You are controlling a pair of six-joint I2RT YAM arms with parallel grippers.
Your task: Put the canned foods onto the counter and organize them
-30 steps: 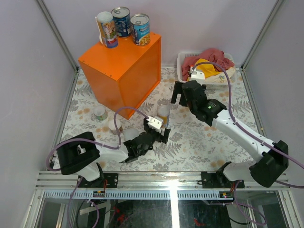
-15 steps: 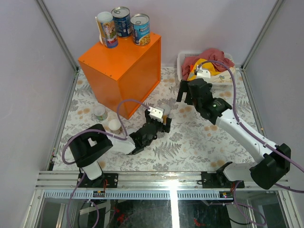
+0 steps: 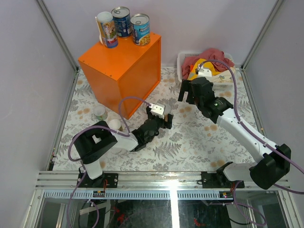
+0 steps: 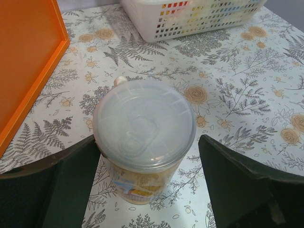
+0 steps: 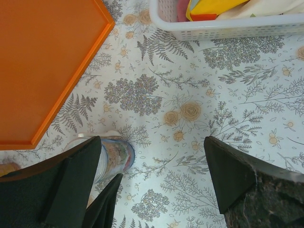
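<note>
Left end effector (image 4: 147, 142): low over the bench (image 3: 199, 137), fingers spread, straddling an upright clear-lidded can (image 4: 142, 126). The can stands on the bench just off the orange cabinet (image 3: 118, 61), near its front corner. Cannot tell whether the fingers touch the can.

Right end effector (image 5: 153, 142): fingers spread wide, nothing between them, over bare bench between cabinet and white basket (image 3: 180, 61).

On the cabinet top, far edge: colourful tube can (image 3: 107, 29) and two blue cans (image 3: 121, 21), close together. Two white-topped cans (image 3: 100, 112) stand on the bench beside the cabinet's left face.
</note>
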